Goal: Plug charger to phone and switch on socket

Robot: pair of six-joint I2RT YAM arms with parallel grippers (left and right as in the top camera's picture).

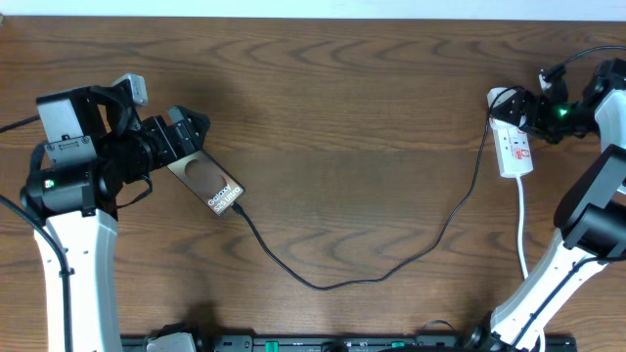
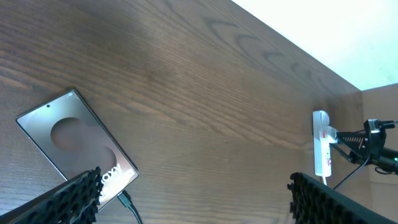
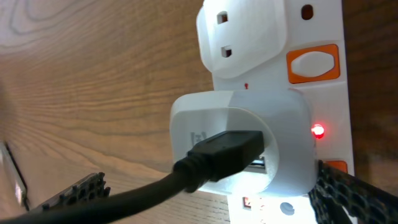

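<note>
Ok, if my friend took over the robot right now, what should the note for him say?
Left fingers: open, empty, by the phone at the table's left.
Right fingers: open, empty, either side of the socket's white adapter.
Done: charger looks plugged into the phone; a red light glows on the socket, so it seems on.
Left: probably nothing but pulling both arms back.

The brown wood-grain table (image 1: 342, 117) carried the phone (image 1: 207, 184) lying flat at the left and the white socket (image 1: 515, 152) at the far right. The black charger (image 1: 337, 286) sagged in a loose curve between them, its tip at the phone's lower end. A white cord (image 1: 520, 215) trailed from the socket toward the near edge.
</note>
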